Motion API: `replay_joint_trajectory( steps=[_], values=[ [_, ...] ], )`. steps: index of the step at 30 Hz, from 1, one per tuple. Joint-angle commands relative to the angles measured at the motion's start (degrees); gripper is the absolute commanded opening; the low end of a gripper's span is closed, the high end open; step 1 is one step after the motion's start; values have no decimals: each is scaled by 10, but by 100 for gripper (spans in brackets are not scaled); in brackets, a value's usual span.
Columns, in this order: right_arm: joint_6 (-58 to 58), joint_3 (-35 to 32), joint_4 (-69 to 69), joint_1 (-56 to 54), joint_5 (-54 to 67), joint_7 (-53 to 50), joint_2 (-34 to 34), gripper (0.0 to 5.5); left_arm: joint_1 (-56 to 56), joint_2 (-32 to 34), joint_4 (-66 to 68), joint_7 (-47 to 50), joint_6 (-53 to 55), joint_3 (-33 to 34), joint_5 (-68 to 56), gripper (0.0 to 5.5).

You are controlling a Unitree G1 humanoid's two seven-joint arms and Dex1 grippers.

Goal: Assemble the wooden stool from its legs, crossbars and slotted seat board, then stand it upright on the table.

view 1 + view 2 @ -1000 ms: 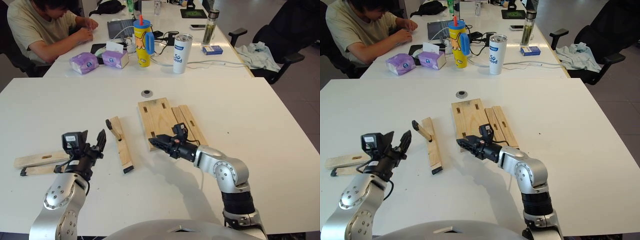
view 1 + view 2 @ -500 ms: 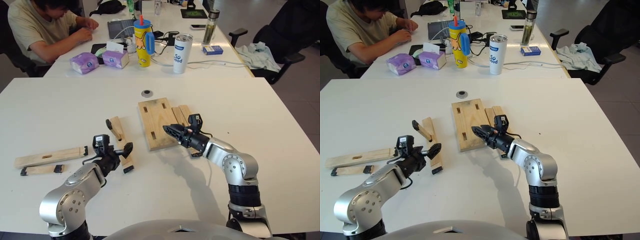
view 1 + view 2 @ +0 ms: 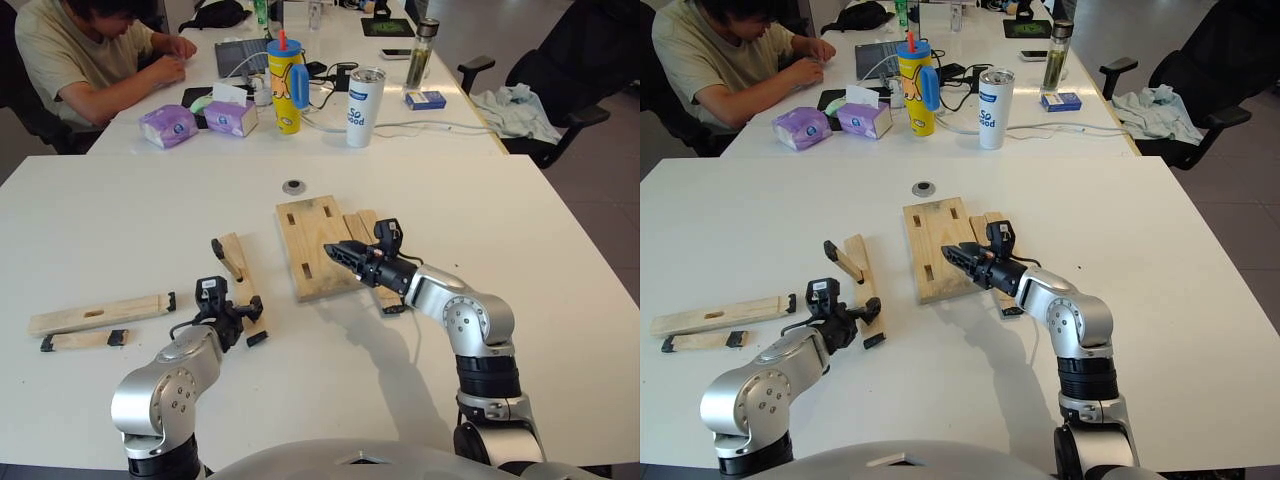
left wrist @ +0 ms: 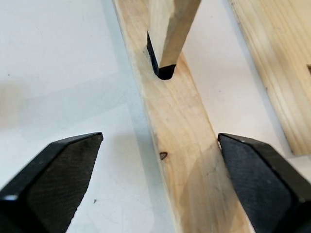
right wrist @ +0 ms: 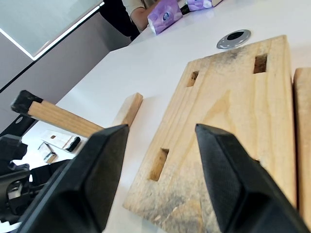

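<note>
Where the slotted seat board [image 3: 305, 230] lies: flat near the middle of the white table [image 3: 520, 230], a pale, grainy rectangle with four small rectangular slots cut through it.
Slats [image 3: 368, 225]: two narrow strips of the same pale wood, lying flat and touching the board's right edge.
Right tool [image 3: 335, 250]: low over the near right part of the board, its blunt black fingers [image 5: 233, 174] spread with nothing between them.
Long plank [image 3: 245, 290]: left of the board, flat, smooth with one small knot, and a black cap on its near end.
Short stick [image 3: 228, 256]: square-cut with a black tip, standing up from the plank's far part.
Left tool [image 3: 240, 316]: at the plank's near end, its wedge-shaped fingers [image 4: 53, 179] spread wide, one on each side of the wood, not pinching it.
Slotted bar [image 3: 97, 313]: well to the left, flat, with a black cap on its right end.
Small bar [image 3: 85, 339]: just near of it, black at both ends.
Grommet [image 3: 293, 187]: a round metal disc set in the table beyond the board.
Far table [image 3: 450, 135]: a yellow cup [image 3: 285, 85] with a straw, a white tumbler [image 3: 365, 105] and tissue packs [image 3: 167, 126]; I cannot tell what the cups hold.
</note>
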Motion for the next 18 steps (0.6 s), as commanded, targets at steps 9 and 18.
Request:
replay_joint_trajectory(
  steps=[9,18],
  values=[
    [-7,37,-70,78,-37,-12,-56,254,27,127,17,-86,5,-20,23,280],
    [21,119,-21,81,-93,-7,-99,254,-65,190,100,-147,-61,10,30,204]
  ],
)
